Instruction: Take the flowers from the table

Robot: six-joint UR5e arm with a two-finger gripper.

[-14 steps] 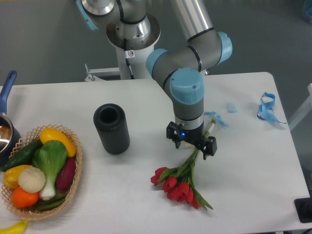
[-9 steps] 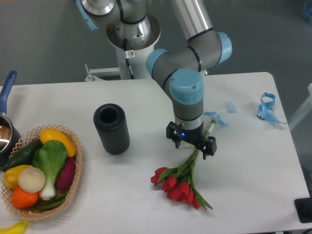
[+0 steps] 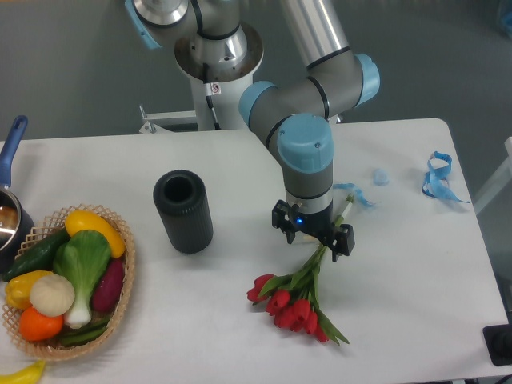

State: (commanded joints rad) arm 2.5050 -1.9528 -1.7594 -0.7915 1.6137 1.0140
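White table (image 3: 416, 264), grey floor behind. Gripper (image 3: 314, 240) sits above the stems of the flowers (image 3: 298, 298), jaws not yet around the stem bundle; they're wide open and holding nothing. Tulip heads lie just in front of the gripper, stem ends poke out behind it. Black cylinder (image 3: 184, 211) stands well left of the gripper, vegetable basket (image 3: 68, 282) further left. Looks like the approach step: next, lower the open jaws around the stems, clamp firmly, then lift straight up.
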